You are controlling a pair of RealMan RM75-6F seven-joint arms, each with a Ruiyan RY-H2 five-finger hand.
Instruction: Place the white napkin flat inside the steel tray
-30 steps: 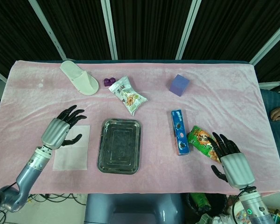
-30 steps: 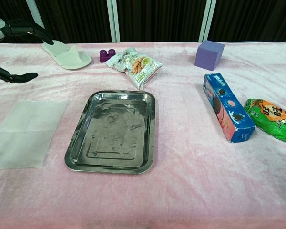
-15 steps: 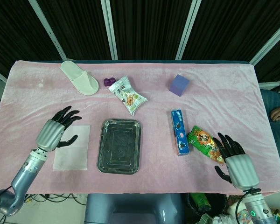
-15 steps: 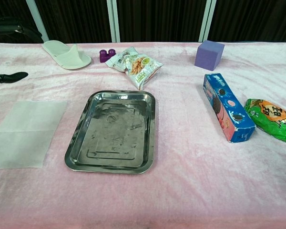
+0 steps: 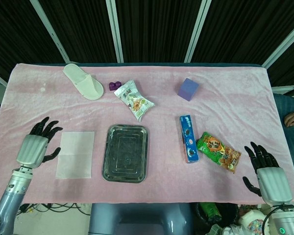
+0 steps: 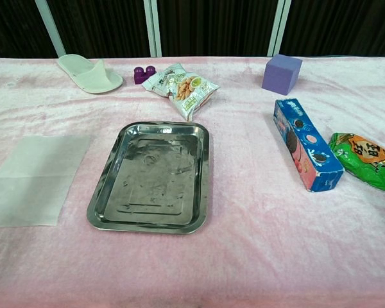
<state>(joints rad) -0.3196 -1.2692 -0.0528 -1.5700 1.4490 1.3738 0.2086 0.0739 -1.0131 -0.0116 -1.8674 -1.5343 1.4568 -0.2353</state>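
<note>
From the head view, the white napkin (image 5: 76, 154) lies flat on the pink cloth (image 5: 225, 98), a thin creased rectangle just left of the steel tray (image 5: 126, 152), not in it. The left hand (image 5: 35, 146) sits left of the napkin, fingers spread, holding nothing. The right hand (image 5: 267, 171) is at the near right edge, also spread and empty.

In the chest view, the napkin (image 6: 33, 178) looks translucent, faintly fold-lined, beside the tray (image 6: 153, 177).

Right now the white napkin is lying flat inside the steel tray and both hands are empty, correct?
Not quite. The white napkin lies flat on the pink cloth beside the steel tray, not inside it, as the head view shows. The left hand and right hand are indeed empty.
</note>
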